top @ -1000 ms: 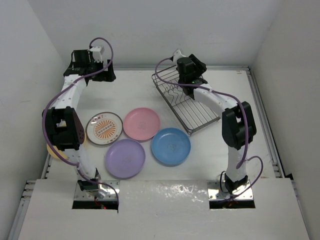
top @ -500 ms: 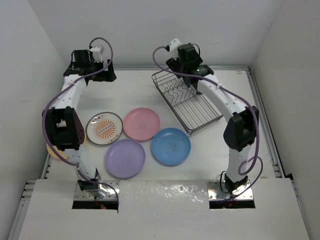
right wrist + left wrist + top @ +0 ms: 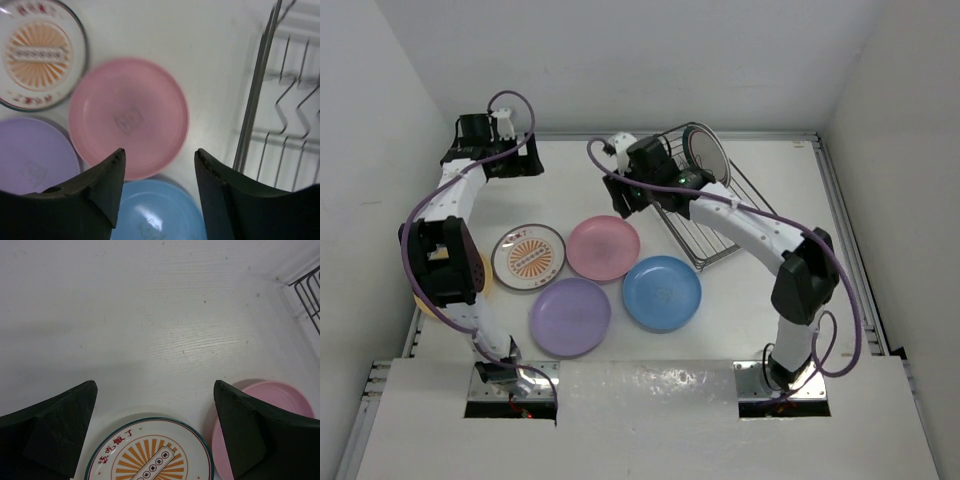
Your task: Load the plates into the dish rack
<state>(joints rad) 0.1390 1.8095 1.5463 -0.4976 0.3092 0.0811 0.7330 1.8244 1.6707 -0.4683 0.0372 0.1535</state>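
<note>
The wire dish rack point(image 3: 720, 225) sits at the back right, and a white plate with a dark rim point(image 3: 706, 150) stands on edge at its far end. On the table lie the sunburst plate point(image 3: 528, 256), pink plate point(image 3: 604, 247), blue plate point(image 3: 662, 292) and purple plate point(image 3: 570, 316). A yellow-orange plate point(image 3: 423, 300) peeks out from under the left arm. My right gripper point(image 3: 632, 195) is open and empty above the far right rim of the pink plate point(image 3: 127, 115), left of the rack point(image 3: 285, 125). My left gripper point(image 3: 518, 165) is open and empty at the far left, high above the sunburst plate point(image 3: 150, 455).
White walls close in the table at the back and both sides. A raised rail point(image 3: 845, 230) runs along the right edge. The blue plate point(image 3: 155, 210), purple plate point(image 3: 30, 160) and sunburst plate point(image 3: 40, 50) show in the right wrist view. The rack's corner point(image 3: 307, 290) shows in the left wrist view.
My right arm has swung left from over the rack to above the pink plate, uncovering the plate standing in the rack. My left gripper has shifted slightly left.
</note>
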